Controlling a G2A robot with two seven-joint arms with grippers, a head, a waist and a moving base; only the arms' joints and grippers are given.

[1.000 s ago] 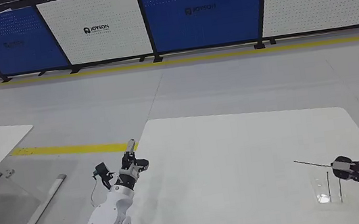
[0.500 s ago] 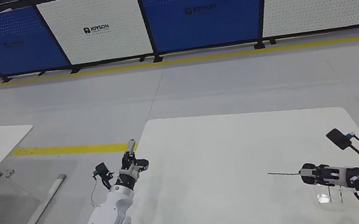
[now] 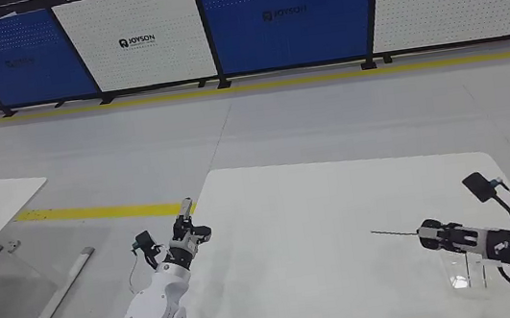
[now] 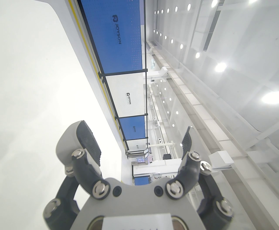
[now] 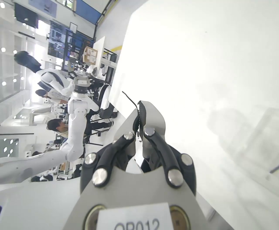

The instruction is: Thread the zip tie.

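A thin black zip tie sticks out level over the white table at its right side, and my right gripper is shut on its end. In the right wrist view the zip tie pokes out past the closed fingertips of the right gripper. My left gripper hangs at the table's left edge, far from the tie. The left wrist view shows the left gripper open with nothing between its fingers.
A small clear holder stands near the table's front right corner, just below the right gripper; it appears as a see-through shape in the right wrist view. Blue and white partition panels line the far floor.
My right gripper has carried the zip tie leftward, from the table's right edge in over the tabletop. The left arm has not moved.
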